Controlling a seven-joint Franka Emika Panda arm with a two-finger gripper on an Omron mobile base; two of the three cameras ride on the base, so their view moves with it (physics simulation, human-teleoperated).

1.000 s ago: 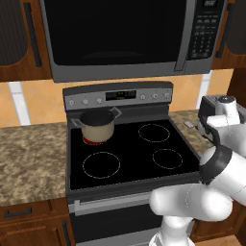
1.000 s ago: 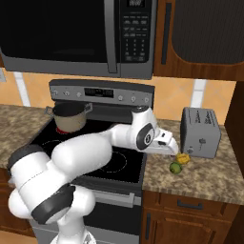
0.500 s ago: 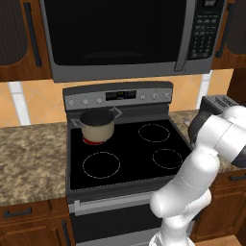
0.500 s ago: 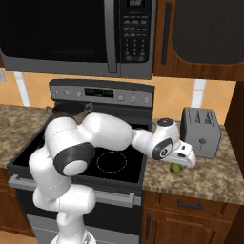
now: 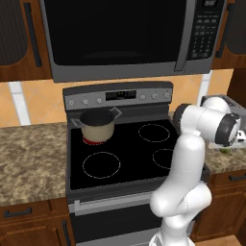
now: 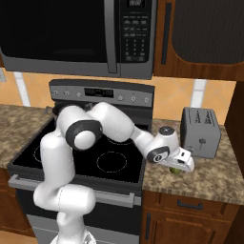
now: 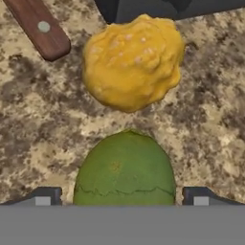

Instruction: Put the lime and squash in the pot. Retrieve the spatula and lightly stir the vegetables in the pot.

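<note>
The gripper (image 7: 122,196) hangs low over the granite counter to the right of the stove, fingers spread, one dark tip on either side of the lime (image 7: 124,170), which sits squarely between them; whether the pads touch its skin is hard to tell from this angle. Just beyond the lime, farther from the fingertips, lies the squash (image 7: 133,61), near it but apart, and the spatula (image 7: 38,27) end shows off to one side beyond that. The pot (image 5: 97,125) waits well away on the stove's back-left burner. A good grasp probably means closing on the lime's widest part, centred, without nudging the squash, then lifting straight up before swinging toward the pot.
</note>
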